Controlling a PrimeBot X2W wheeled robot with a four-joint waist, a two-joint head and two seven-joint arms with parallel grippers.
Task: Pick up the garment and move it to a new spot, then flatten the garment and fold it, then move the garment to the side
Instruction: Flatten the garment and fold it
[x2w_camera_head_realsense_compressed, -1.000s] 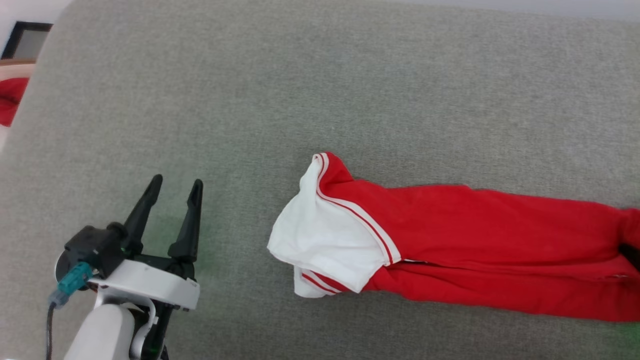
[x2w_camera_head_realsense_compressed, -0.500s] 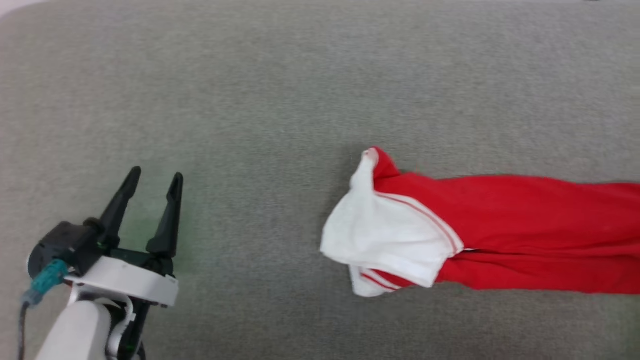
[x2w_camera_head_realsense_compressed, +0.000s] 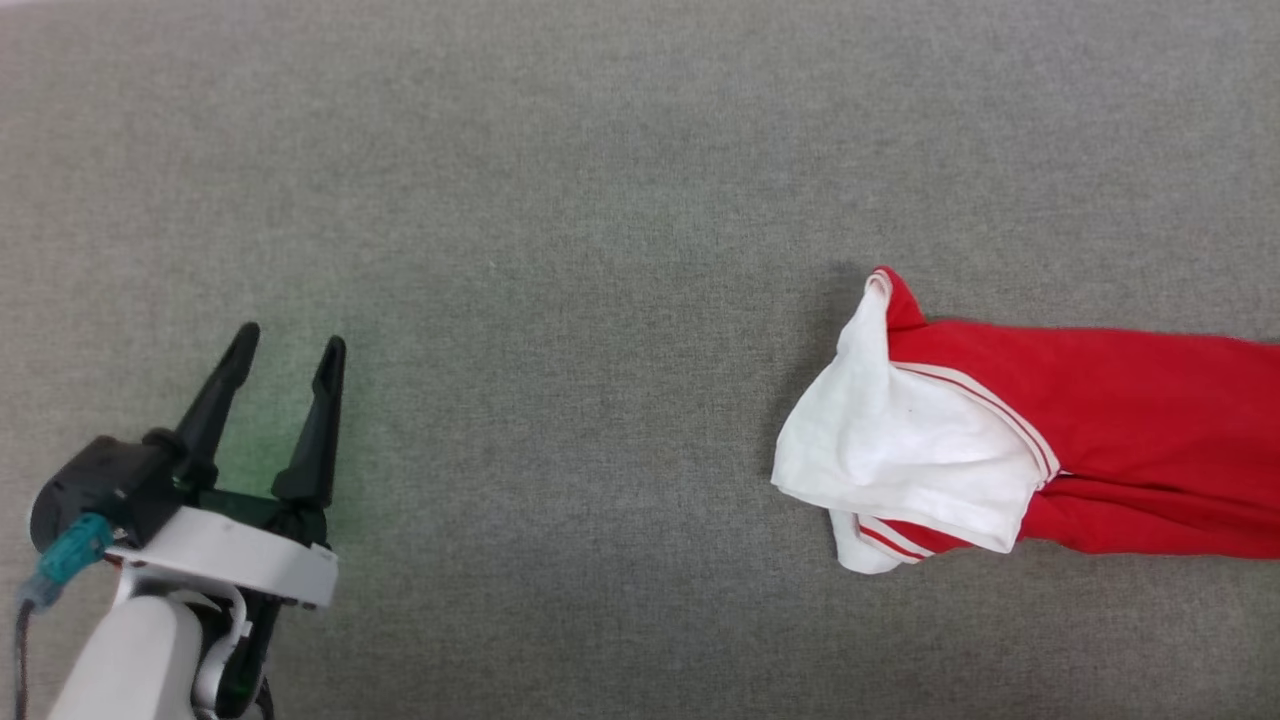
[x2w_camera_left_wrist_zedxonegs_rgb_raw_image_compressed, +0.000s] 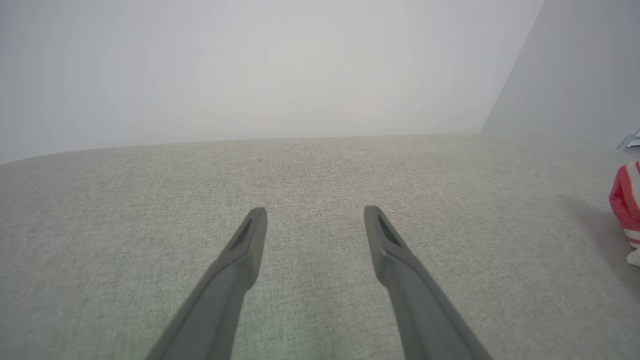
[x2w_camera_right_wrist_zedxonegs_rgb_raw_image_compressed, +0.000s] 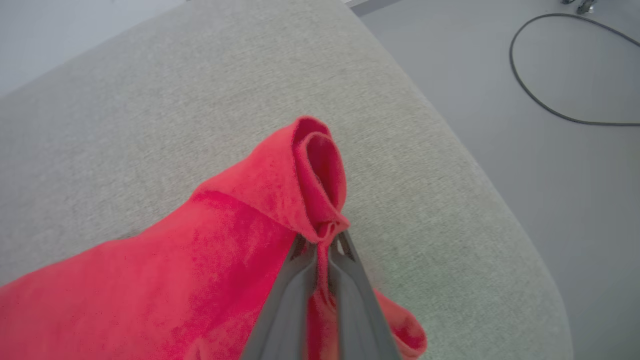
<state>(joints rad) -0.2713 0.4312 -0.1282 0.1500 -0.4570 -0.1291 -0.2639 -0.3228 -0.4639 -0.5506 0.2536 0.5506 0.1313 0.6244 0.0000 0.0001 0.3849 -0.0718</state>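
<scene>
Relocation step, I judge: the right tool pinches the garment at lower centre. The left tool, lower left, stands spread and empty. Next it needs laying down and flattening.

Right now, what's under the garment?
The garment rests on the grey fabric surface, with one red fold pinched in the right gripper. Anything directly beneath the cloth is covered and cannot be seen.
</scene>
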